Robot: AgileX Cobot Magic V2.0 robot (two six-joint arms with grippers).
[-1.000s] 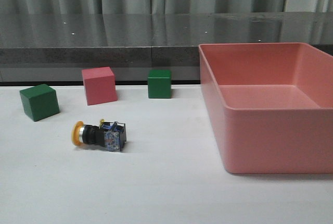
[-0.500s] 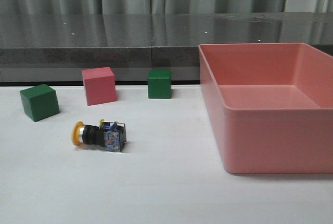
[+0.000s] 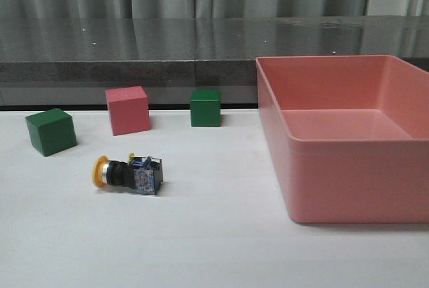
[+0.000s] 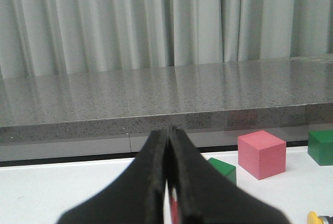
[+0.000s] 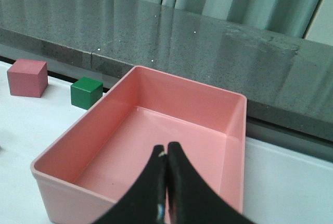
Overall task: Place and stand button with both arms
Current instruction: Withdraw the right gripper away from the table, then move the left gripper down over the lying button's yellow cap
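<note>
the button [image 3: 127, 173] lies on its side on the white table [image 3: 201, 248], yellow cap toward the left, in front of the pink cube [image 3: 127, 110] and between two green cubes [image 3: 50, 131] [image 3: 205, 107]. the pink bin [image 3: 348, 140] stands well apart to its right. the left gripper [image 4: 168, 146] has its jaws pressed together and empty; the right gripper [image 5: 166, 164], facing the bin, likewise.

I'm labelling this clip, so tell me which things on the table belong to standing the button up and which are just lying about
Job:
button, on its side
left claw, shut
right claw, shut

Lying about:
pink cube
green cube, left
green cube, middle
pink bin
</note>
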